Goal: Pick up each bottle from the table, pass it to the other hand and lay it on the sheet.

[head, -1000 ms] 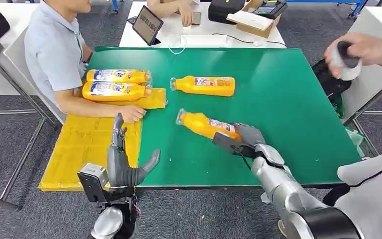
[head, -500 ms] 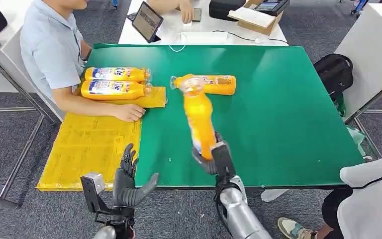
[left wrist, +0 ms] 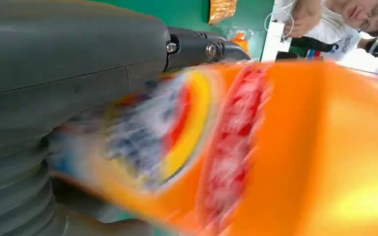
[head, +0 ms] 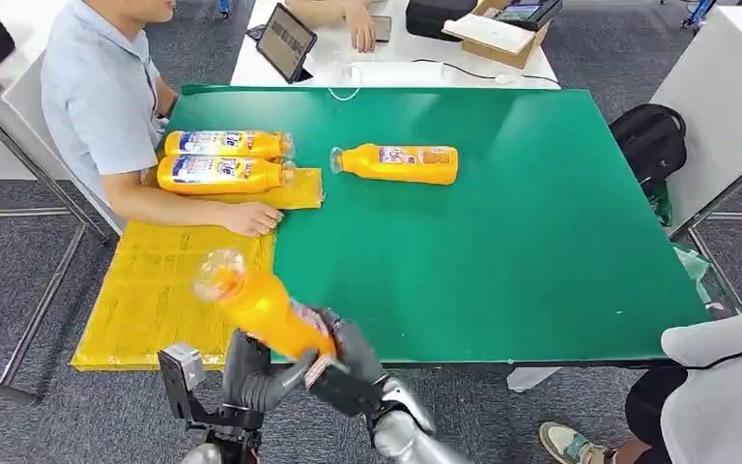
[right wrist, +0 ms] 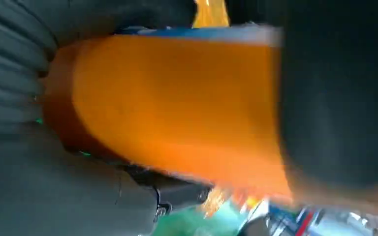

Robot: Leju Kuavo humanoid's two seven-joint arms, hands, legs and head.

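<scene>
Silver arms, dark grey hand (head: 348, 362)

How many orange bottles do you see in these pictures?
4. Two bottles lie on the yellow sheet, one bottle lies on the green table, one bottle is between both hands.

**Both hands meet at the near edge**

The right hand (head: 343, 362) reaches across from the right, its silver forearm angled up from below, and its dark fingers wrap the lower body of the orange bottle (head: 261, 311), holding it tilted with the cap up and to the left. The left hand (head: 251, 372) rises just beside it, palm turned toward the bottle, thumb lying against the base. The left fingers have not closed.
</scene>
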